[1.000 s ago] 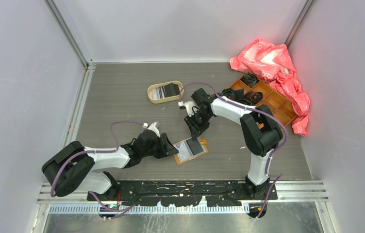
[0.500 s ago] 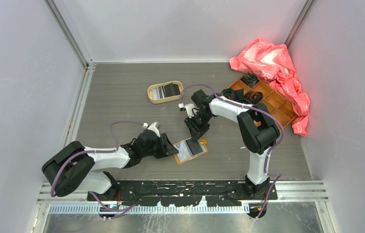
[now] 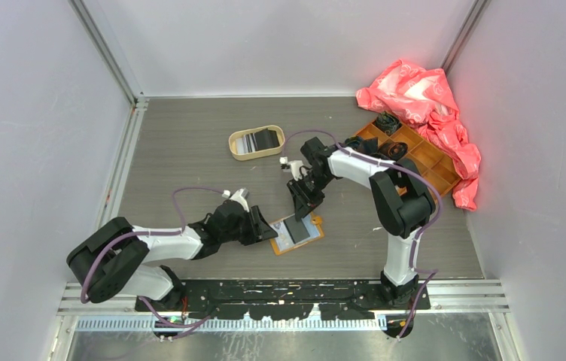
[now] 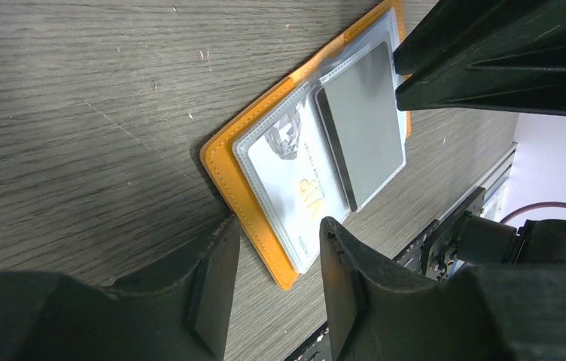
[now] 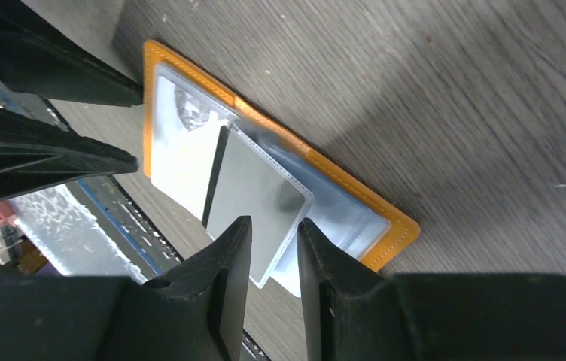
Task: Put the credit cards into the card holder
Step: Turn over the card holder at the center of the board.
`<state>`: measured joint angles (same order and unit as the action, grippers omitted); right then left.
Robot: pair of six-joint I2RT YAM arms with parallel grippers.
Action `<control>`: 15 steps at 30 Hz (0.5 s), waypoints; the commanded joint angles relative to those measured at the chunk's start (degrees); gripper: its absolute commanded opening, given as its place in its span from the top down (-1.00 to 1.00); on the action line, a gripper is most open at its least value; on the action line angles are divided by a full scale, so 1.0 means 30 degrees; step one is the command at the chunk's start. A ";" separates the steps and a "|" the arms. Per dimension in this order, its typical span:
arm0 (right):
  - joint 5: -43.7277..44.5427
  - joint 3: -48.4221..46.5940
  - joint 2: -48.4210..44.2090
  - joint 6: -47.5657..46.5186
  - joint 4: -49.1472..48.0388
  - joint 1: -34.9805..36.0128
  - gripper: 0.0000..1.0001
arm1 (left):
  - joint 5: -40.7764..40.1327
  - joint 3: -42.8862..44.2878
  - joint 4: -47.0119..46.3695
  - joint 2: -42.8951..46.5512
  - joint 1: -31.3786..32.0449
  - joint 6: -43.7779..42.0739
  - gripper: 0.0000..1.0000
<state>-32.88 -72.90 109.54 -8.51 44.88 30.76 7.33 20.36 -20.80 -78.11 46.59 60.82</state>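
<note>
At the card holder, lying open and flat on the grey wood-grain table, we've got both arms crowding in. Inside the card holder, under its clear sleeves, a white card with VIP lettering sits on the half nearer our left gripper. A dark card sits on the other half, overlapping the white one's edge a bit and looking slightly lifted along that side.

Our left gripper sits at the card holder's left edge with its fingers clearly spread. The orange border and a corner of the sleeve show between them, so that pincer is partly open. Our right gripper is at the card holder's far edge, fingers only a narrow gap apart, tips right at the dark card's edge. We honestly can't tell whether it's pinching that card or just touching it.

Well beyond the card holder's far side sits an oval tan tray with a striped card and a black card lying in it. Way off to the card holder's far right there's an orange compartment box, with a crumpled pink bag against it.
</note>
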 commanded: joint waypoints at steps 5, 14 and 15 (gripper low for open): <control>-0.3272 -0.0456 -0.0630 0.0883 -0.0191 -0.0552 0.33 | -0.0152 -0.0001 0.0192 -0.0035 -0.0057 -0.0438 0.11; -0.4866 -0.0325 -0.0249 0.1683 -0.0407 -0.0980 0.35 | -0.0174 -0.0023 0.0253 0.0015 -0.0051 -0.0410 0.11; -0.4887 -0.0336 -0.0133 0.1694 -0.0339 -0.0995 0.35 | -0.0176 -0.0019 0.0278 0.0023 -0.0052 -0.0409 0.12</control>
<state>-43.44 -72.88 109.54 -5.19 44.60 28.10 7.33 20.36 -20.78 -78.11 46.54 60.84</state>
